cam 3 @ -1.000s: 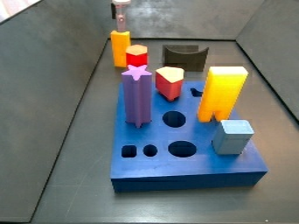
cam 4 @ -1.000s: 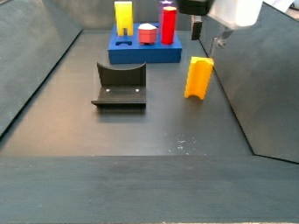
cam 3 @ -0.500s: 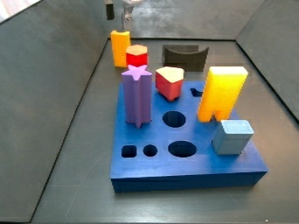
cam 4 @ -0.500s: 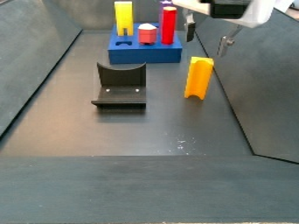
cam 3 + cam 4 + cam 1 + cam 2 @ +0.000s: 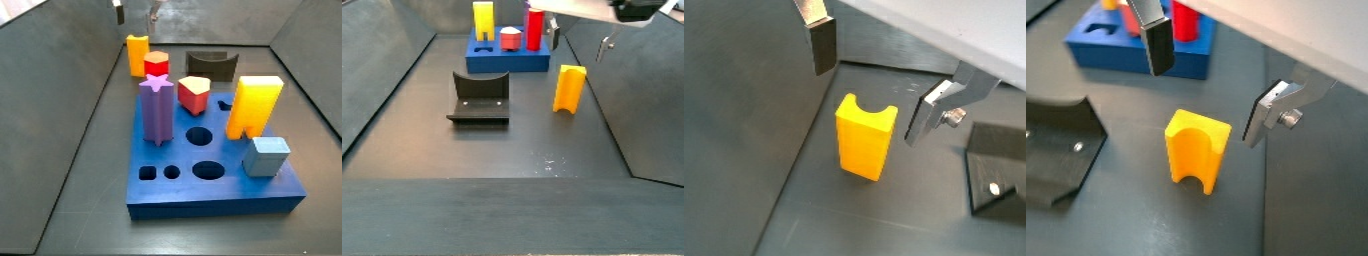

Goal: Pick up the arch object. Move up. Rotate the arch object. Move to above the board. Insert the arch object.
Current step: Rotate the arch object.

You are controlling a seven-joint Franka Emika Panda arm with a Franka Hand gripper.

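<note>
In a side view, going left to right, the dark fixture (image 5: 478,98) sits on the floor toward the left wall, the blue board (image 5: 506,55) with its standing pieces lies at the far end, and the arch object (image 5: 571,89), a slim orange-yellow block, stands upright on the floor close to the right wall; above it, at the upper right edge of that view, hangs the gripper (image 5: 580,45), with its fingers and part of its body showing; in both wrist views the jaws are spread wide apart with nothing between them, one finger (image 5: 819,42) and the other (image 5: 934,111) sitting to either side of the arch object (image 5: 1199,149) and above it, not touching; its notched end faces up; judging by this, the pick-up step is in hand and no grasp has been made; the next move calls for a straight descent until the pads flank the block's flat sides, then closing squarely so the tall piece does not tip.
</note>
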